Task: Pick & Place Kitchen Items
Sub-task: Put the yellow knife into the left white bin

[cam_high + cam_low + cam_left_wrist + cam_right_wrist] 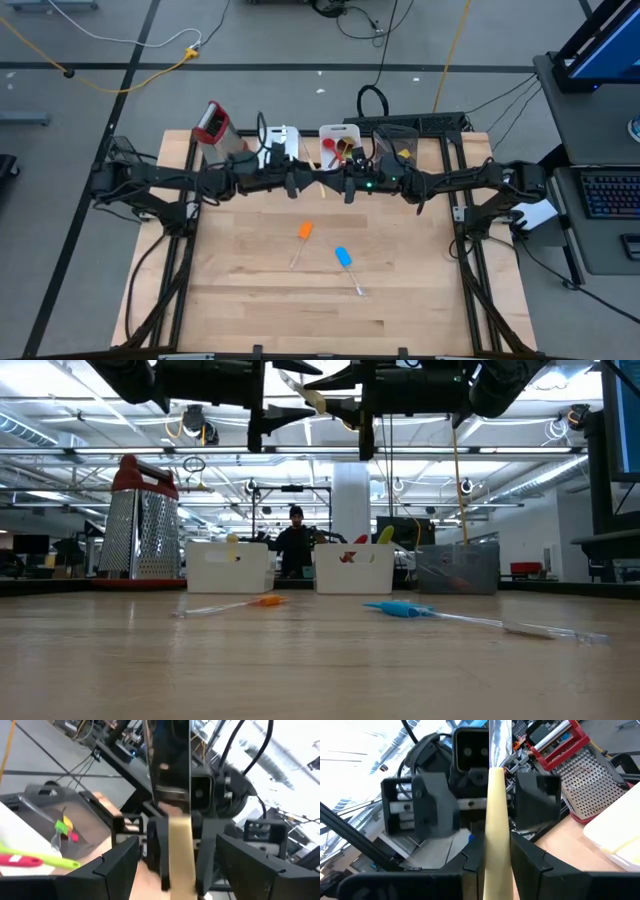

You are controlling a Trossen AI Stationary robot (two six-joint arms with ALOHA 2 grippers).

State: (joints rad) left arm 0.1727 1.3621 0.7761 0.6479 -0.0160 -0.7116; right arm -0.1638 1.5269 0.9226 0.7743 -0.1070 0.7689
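Handover above the bins: right gripper clenched on knife, left gripper released around it. Misalignment could drop it.

Both arms are dark, near-black, built from boxy jointed segments with black cables looped along them; the left arm enters from nine o'clock on the table, the right arm from three o'clock. A small green light glows on the right arm's wrist housing near twelve o'clock. Up close, the fingers are flat, angular black plates, and the opposite wrist shows a square black camera block with cables arching behind it.
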